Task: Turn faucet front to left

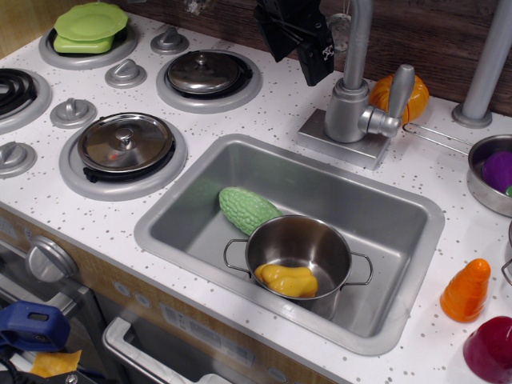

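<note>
Meanwhile, the faucet (353, 108) stood on its square base on the speckled white worktop (96, 212) just behind the sink (400, 240), its thin spout tube rising out of view and its stubby lever pointing up to the right. A black tool (298, 36) hung just left of that tube, near the top edge; whether its jaws were apart or together could not be told. Inside the sink, a steel pot (298, 250) holding a yellow toy food (286, 280) sat touching a bumpy green gourd (246, 209).
</note>
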{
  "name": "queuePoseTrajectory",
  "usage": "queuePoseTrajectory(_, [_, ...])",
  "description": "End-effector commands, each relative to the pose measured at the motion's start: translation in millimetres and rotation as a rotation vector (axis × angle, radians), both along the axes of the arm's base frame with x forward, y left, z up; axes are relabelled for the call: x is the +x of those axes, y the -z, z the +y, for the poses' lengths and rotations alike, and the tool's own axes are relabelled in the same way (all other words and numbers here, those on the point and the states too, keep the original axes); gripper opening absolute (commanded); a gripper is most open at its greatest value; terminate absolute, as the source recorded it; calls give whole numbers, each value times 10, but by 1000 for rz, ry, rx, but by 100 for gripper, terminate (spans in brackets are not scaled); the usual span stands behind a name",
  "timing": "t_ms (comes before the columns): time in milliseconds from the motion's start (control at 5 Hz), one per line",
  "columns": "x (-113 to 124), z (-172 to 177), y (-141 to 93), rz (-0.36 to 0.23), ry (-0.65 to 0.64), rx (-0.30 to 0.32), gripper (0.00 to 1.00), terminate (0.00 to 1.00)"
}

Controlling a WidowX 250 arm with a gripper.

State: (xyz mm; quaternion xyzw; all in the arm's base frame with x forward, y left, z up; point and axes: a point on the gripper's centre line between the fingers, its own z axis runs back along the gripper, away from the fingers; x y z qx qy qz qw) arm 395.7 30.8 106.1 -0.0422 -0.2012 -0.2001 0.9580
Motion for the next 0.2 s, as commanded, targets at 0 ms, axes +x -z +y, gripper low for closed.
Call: queuePoseTrajectory(0, [106, 86, -208, -61, -2, 23, 100, 100])
